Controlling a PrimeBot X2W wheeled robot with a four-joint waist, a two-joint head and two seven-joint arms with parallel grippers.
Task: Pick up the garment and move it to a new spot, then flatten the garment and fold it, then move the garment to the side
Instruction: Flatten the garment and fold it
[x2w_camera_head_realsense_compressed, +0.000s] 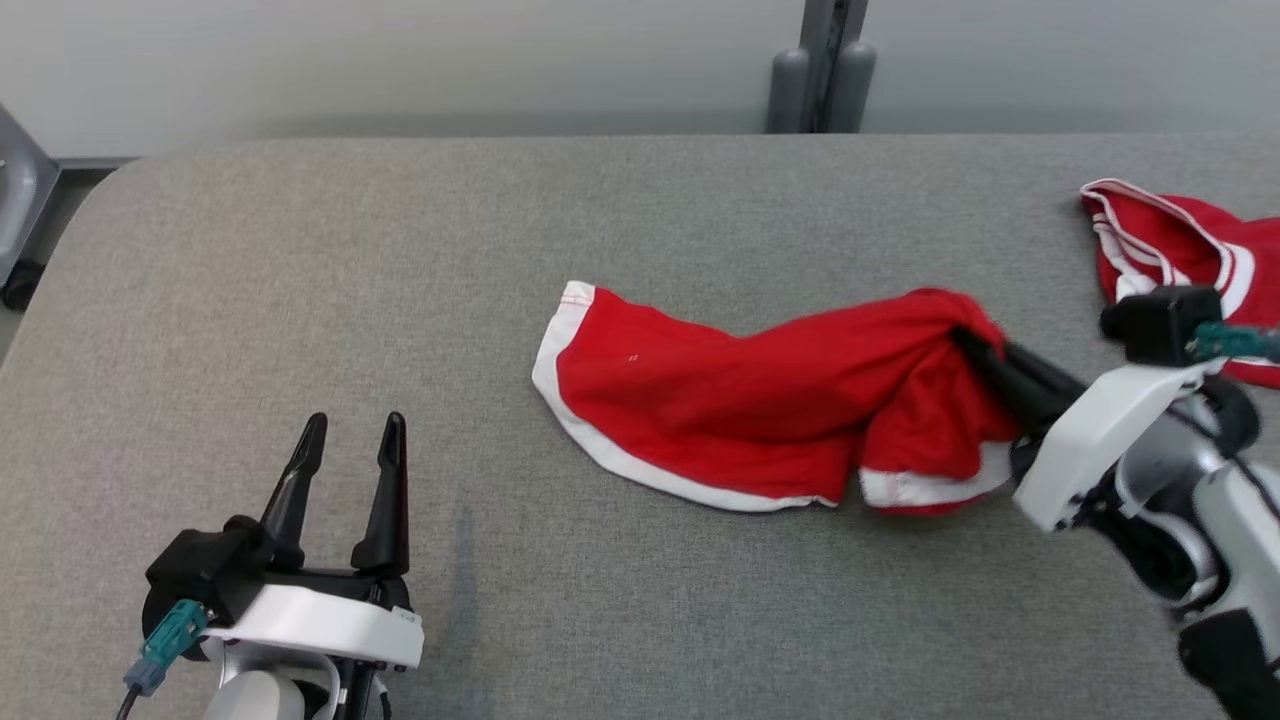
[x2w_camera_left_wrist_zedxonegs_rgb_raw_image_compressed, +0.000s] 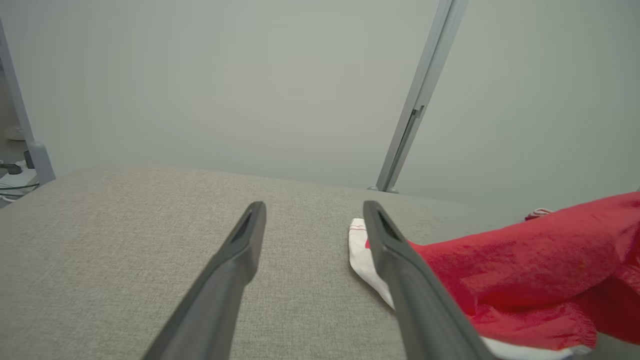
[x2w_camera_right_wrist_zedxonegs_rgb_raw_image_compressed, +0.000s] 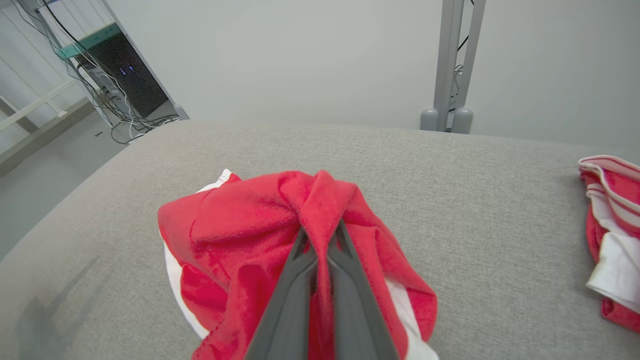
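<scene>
Well, in the head view the red garment (x2w_camera_head_realsense_compressed: 740, 410) with white trim lies crumpled near the middle of the grey counter (x2w_camera_head_realsense_compressed: 300, 250). Its right end is bunched up where the right hand (x2w_camera_head_realsense_compressed: 970, 342) reaches in from the lower right, fingers pressed together on a fold of the cloth. The left hand (x2w_camera_head_realsense_compressed: 350, 440) sits at the lower left, fingers apart and holding nothing, well apart from the garment. A second red-and-white garment (x2w_camera_head_realsense_compressed: 1170, 240) lies at the counter's far right, just behind the right wrist. A grey post (x2w_camera_head_realsense_compressed: 822, 70) stands behind the counter.

Along the left wrist view, the left hand's two fingers are spread over bare counter, and the garment's white-hemmed end shows past one finger.

Down the right wrist view, the two dark fingers are closed tight on a ridge of red cloth. The rest of the garment is heaped on the counter around them, and the second garment lies well off to the right.
</scene>
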